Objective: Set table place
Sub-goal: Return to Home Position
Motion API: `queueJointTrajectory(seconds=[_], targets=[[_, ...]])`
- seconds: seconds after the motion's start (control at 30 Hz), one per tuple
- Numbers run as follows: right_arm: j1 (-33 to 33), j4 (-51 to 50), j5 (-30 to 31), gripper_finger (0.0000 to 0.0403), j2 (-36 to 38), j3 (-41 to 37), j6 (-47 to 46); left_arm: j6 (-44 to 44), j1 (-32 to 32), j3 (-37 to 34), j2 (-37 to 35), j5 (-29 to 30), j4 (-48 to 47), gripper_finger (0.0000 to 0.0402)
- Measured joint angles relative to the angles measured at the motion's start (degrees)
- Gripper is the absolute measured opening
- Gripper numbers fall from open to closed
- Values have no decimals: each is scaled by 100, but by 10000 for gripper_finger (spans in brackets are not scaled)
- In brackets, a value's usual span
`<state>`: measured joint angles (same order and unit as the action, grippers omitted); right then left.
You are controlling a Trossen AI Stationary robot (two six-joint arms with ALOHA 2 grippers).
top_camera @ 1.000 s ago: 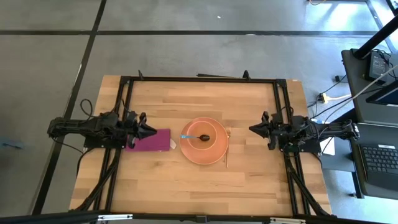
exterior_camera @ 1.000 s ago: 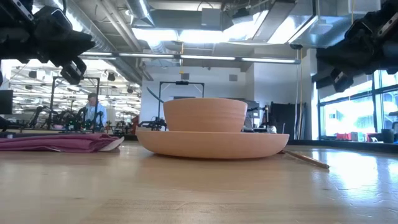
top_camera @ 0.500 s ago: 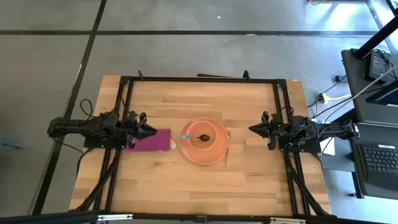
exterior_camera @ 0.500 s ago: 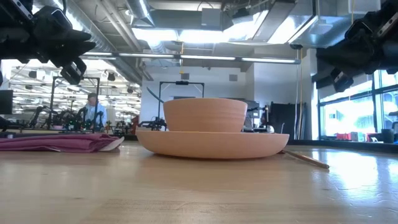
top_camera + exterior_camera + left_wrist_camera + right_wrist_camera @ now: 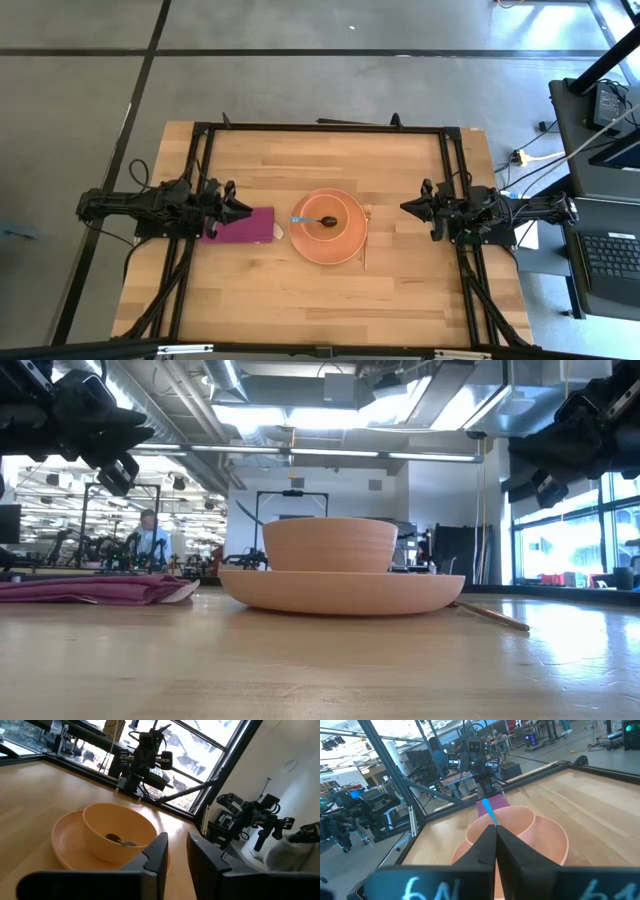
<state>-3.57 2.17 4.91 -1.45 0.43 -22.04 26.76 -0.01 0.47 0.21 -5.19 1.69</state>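
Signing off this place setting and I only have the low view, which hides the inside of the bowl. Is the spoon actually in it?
Observer: Yes. From above, the spoon lies in the bowl, with its blue handle sticking out over the rim toward the napkin.
Operator: And are the grippers holding anything?
Observer: No. The wrist views show the left gripper open and empty, and the right gripper shut on nothing.
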Motion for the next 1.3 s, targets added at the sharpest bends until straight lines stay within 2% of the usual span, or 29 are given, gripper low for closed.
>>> queueJointTrajectory(seconds=[1.3], targets=[[1,1,2,10,0,0,0,0,-2,0,0,0,2,9]])
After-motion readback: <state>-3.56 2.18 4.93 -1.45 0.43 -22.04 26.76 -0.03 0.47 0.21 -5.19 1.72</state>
